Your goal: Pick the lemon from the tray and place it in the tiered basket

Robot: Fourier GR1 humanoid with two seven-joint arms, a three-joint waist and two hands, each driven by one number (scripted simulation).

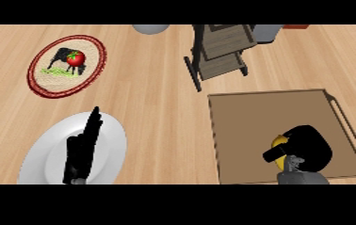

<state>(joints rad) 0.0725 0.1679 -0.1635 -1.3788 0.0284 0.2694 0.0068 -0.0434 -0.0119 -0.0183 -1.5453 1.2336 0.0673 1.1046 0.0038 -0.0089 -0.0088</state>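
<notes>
On the brown tray (250, 125) at the lower right lies the yellow lemon (279, 140), mostly hidden. My right hand (306, 148) is curled round it from above, thumb across its left side. The dark tiered basket (221, 54) stands at the top centre, just beyond the tray's far edge. At the lower left my left hand (83, 148) stays open with fingers straight, over a white plate (42, 158).
A round woven mat with a red rim (42, 85) sits at the upper left and bears a tomato (75, 58). A grey round object (151, 28) and a grey container (267, 33) stand along the far edge.
</notes>
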